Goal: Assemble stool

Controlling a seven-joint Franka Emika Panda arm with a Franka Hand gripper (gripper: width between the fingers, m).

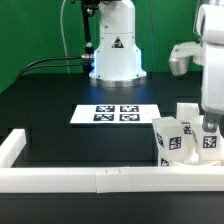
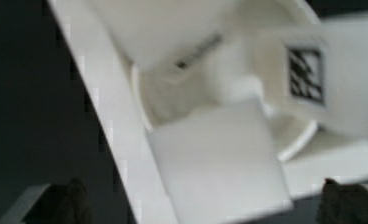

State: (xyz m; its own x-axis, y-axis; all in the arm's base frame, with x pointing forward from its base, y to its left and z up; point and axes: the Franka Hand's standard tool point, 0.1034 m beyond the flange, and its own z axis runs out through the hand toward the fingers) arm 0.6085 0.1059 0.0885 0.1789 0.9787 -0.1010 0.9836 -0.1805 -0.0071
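White plastic stool parts cluster at the exterior view's right, near edge of the black table (image 1: 60, 95), hard against the white border rail (image 1: 90, 178). At least two chunky tagged legs (image 1: 170, 140) stand upright there, touching or nearly so; the rail likely serves as a backstop so parts don't slide while being worked.

Gripper (image 1: 207, 125) comes straight down over the rightmost leg (image 1: 209, 142), a grey finger showing below the wrist body. Wrist view: two dark fingertips (image 2: 56, 197) show well apart at the frame edge, so the gripper looks spread, nothing pinched between them that I can see. Below it sits the seat disc (image 2: 314, 110), curved rim visible, with a leg (image 2: 199, 160) pressed against it and a tag (image 2: 307, 72) partly in view. Heavy blur, so whether the leg is already seated is unclear.

Marker board (image 1: 117, 114) lies flat mid-table, well apart from the parts, left of the arm.

My read: mid-assembly, arm is positioned to grab or has just let go of a leg.
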